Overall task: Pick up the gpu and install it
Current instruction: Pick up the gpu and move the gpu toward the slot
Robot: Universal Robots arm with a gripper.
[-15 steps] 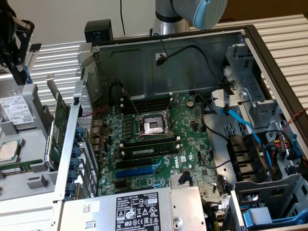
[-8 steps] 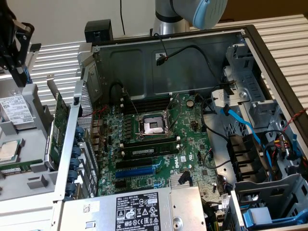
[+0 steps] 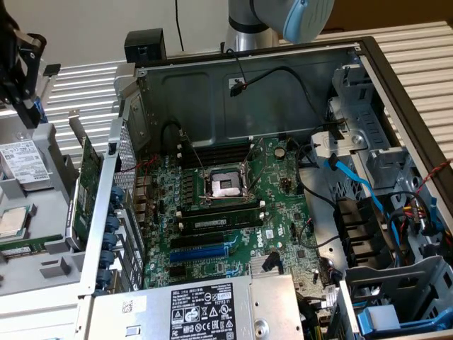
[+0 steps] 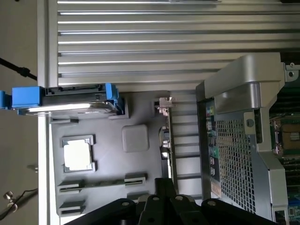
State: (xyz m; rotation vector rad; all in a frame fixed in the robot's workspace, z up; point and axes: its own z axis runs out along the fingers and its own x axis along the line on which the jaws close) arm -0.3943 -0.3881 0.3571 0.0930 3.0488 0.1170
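Outside the computer case (image 3: 297, 106), on the exterior view's left, we see the gpu (image 3: 86, 188) standing on its long edge. It is a thin green circuit card with silver metal along its outer side, and its face is turned toward the case's perforated rear wall. It stands between that wall and a gray tray (image 3: 53, 265), just beside both. The pincer (image 3: 20, 78) hangs higher up and farther toward the exterior view's left, over the tray. It is well apart from the card, its fingers drawn together on nothing. The tray holds a hard drive (image 3: 21, 164) and a processor chip (image 3: 10, 223). The case holds the large green motherboard (image 3: 283, 212) with an open processor socket (image 3: 223, 185), a dark memory stick (image 3: 216, 221) and a blue slot (image 3: 202, 253). A power supply (image 3: 205, 304) sits at its near end.

From the wrist view we look down past the black pincer (image 4: 159, 206), closed and empty. Here the gpu (image 4: 165, 140) shows edge-on, a narrow strip with a small silver bracket piece at one end. It sits between the tray (image 4: 136, 164) and the case's perforated wall (image 4: 234, 140), and the pincer's tips do not touch it. In the tray we make out the hard drive (image 4: 70, 101) with blue end pieces and the processor chip (image 4: 77, 155) in its recess. Tray and case rest on a ribbed metal worktop (image 4: 164, 47).
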